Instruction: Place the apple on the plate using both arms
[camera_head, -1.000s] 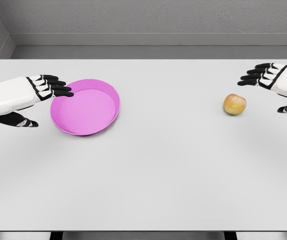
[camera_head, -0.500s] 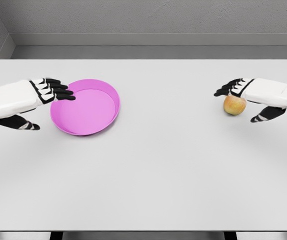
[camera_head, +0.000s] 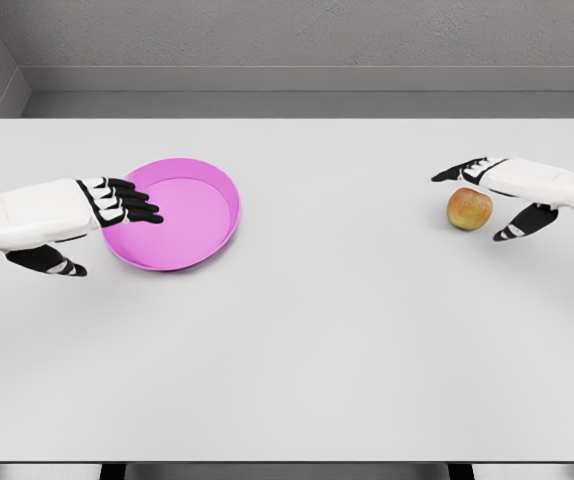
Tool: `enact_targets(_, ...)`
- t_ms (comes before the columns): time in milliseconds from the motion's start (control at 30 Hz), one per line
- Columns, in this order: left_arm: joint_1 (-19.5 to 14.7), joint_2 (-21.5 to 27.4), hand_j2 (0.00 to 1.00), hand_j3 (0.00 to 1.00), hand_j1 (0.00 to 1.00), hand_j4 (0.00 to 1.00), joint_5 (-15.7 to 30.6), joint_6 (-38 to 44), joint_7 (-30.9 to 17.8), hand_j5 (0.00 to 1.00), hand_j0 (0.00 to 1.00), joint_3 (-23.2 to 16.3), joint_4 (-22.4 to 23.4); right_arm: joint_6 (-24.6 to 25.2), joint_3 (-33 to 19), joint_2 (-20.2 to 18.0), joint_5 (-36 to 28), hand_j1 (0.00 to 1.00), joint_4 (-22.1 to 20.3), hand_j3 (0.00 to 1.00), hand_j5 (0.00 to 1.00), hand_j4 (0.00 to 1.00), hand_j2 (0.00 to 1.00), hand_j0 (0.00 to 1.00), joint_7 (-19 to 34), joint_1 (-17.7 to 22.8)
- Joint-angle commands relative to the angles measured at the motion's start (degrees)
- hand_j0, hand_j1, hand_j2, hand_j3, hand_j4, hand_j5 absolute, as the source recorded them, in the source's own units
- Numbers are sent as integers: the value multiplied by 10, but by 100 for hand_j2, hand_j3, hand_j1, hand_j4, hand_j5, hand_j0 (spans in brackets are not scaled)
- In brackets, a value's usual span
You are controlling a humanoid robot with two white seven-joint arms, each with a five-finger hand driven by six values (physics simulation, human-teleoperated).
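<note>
A yellow-red apple (camera_head: 469, 208) rests on the white table (camera_head: 317, 330) at the right. My right hand (camera_head: 487, 195) is spread around it: fingers (camera_head: 459, 171) reach over its far side, the thumb lies at its near right, and I cannot tell whether they touch it. A pink plate (camera_head: 182, 212) sits on the left half of the table. My left hand (camera_head: 102, 220) is open at the plate's left rim, its black fingertips (camera_head: 139, 203) over the plate's edge and the thumb below on the near side.
The table's far edge stands a little way from a grey wall. Bare tabletop stretches between plate and apple and across the whole front.
My right hand came in from the far right and now brackets the apple, which has not moved. My left hand has slid a little right and down over the plate's rim.
</note>
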Motion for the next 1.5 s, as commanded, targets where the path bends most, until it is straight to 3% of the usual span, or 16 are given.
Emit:
enact_targets(0, 0, 0, 100, 100, 100, 100, 4, 1, -9, 100, 100, 1, 0, 2, 2, 4, -3, 100, 14, 100, 100, 100, 100, 100, 0, -1)
enact_targets(433, -1, 1, 100, 100, 100, 100, 4, 1, -10, 100, 100, 3, -1, 2, 19, 59, 27, 100, 102, 100, 100, 100, 100, 100, 0, -38)
enact_targets(767, -2, 1, 100, 100, 100, 100, 4, 1, -10, 100, 100, 3, -1, 2, 19, 76, 44, 100, 154, 100, 100, 100, 100, 100, 0, -57)
enact_targets(1400, 0, 1, 100, 100, 100, 100, 4, 1, -17, 100, 100, 10, 0, 2, 19, 98, 58, 100, 208, 100, 100, 100, 100, 100, 0, -76)
enact_targets(1467, 0, 1, 100, 100, 100, 100, 4, 1, -17, 100, 100, 10, 0, 2, 19, 98, 64, 96, 208, 96, 96, 96, 96, 96, 0, -76)
